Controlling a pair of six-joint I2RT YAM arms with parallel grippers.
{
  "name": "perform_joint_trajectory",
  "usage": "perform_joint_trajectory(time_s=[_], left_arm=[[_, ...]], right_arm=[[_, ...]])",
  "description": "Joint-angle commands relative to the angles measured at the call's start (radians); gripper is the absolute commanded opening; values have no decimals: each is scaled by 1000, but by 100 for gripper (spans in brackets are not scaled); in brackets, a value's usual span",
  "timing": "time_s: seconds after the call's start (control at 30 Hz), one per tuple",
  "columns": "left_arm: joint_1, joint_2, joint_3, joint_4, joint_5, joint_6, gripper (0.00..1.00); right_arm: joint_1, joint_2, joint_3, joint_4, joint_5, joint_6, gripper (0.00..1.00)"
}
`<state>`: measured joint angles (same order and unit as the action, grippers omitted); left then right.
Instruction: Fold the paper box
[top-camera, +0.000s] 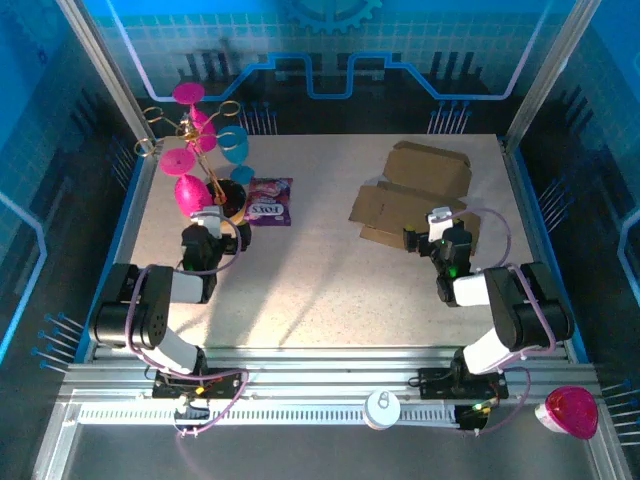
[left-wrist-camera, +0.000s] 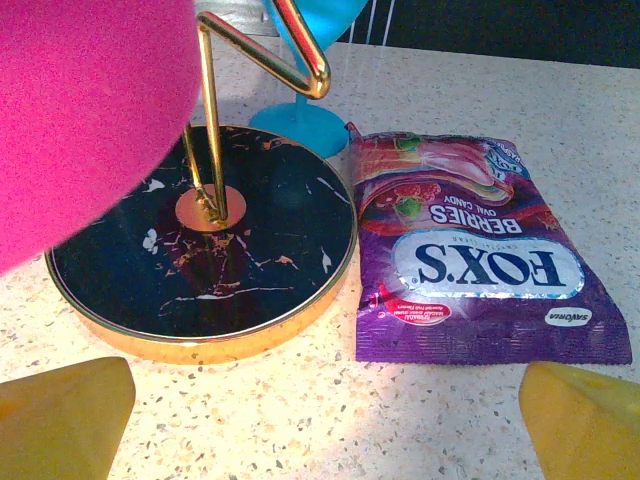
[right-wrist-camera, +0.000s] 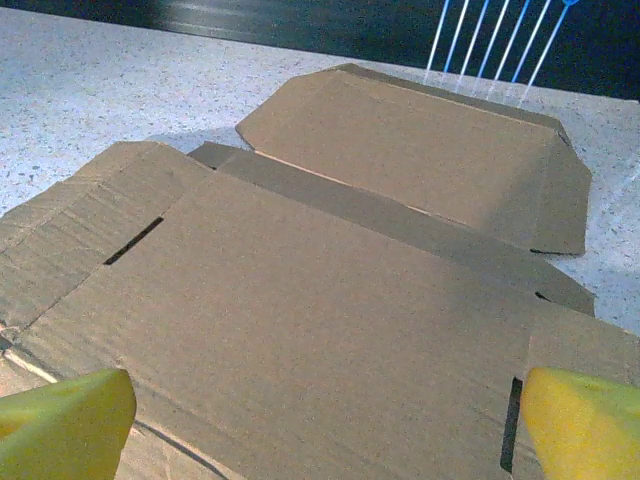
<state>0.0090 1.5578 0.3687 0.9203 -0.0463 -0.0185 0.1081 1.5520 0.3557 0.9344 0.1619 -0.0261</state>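
Paper box (top-camera: 415, 195) lies unfolded at the worktop's (top-camera: 320, 290) far right, where the right gripper (top-camera: 428, 232) hovers ready to fold, its jaws, like the left gripper's (top-camera: 213, 222), wide open and empty.

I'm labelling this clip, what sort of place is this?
Probably a robot lab work cell: a speckled table fenced by blue-lit clear panels, a left arm and right arm mounted on an aluminium rail, and an unfolded paper box.

Purple candy packet (left-wrist-camera: 480, 250): "FOX'S", "BERRIES", reads upside down, left wrist view.
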Motion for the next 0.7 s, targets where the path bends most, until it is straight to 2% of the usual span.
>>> perform_joint_trajectory(time_s=[0.0,0.33,0.5,0.6,0.67], left_arm=[[-4,-6,17,-5,23,22,99],[-4,-6,17,-5,21,20,99],[-6,-30,-23,56,-49,-1,99],[-16,-87,-104,155,-135,-12,100],[-21,-163,-138,146,-167,-20,99]], right_arm=[[-12,-9,22,0,-21,-1,100],[-12,-9,25,-7,-28,-1,100],[-20,-10,28,-13,-28,10,100],[-19,-52,-38,79,41,31,100],[-12,-91,-97,155,120,52,100]])
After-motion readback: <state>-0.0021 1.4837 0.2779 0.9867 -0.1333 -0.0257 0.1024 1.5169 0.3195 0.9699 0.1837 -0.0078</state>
